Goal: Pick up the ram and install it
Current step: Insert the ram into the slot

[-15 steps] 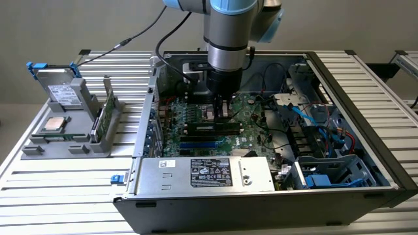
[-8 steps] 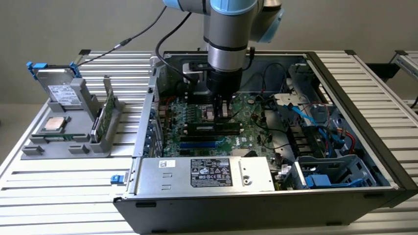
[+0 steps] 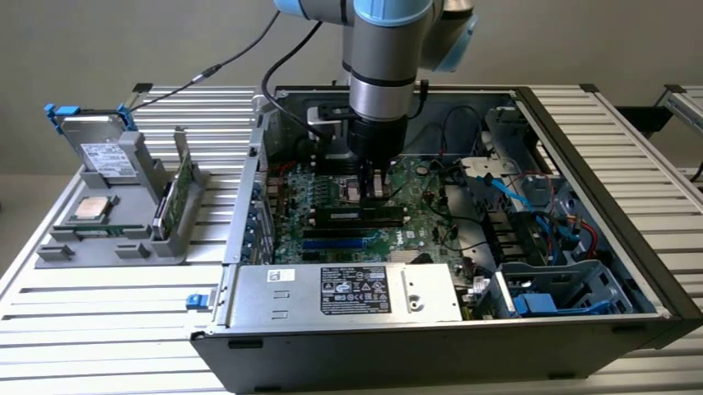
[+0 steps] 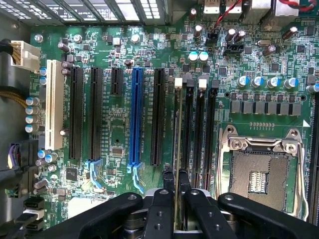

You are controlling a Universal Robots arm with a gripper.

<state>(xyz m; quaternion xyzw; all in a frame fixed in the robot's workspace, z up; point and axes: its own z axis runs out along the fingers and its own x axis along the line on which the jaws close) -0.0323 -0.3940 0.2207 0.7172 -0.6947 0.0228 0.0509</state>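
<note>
My gripper (image 3: pixel 371 191) reaches down into the open computer case (image 3: pixel 615 164), just above the motherboard (image 3: pixel 329 197). In the wrist view its black fingers (image 4: pixel 166 191) stand close together, shut on the ram (image 4: pixel 176 129). The ram appears edge-on as a thin dark strip running away from the fingertips. It lies along the outermost of the memory slots (image 4: pixel 197 129), on the side nearest the black expansion slots. Whether it is seated in the slot or just above it, I cannot tell.
The empty processor socket (image 4: pixel 256 172) lies right beside the memory slots. Cables (image 3: pixel 516 185) and a drive cage (image 3: pixel 561 288) fill the case's right side, and the power supply (image 3: pixel 351 292) sits at the front. A grey rack (image 3: pixel 110 222) outside holds a green card (image 3: pixel 181 185) and a silver chip (image 3: pixel 90 210).
</note>
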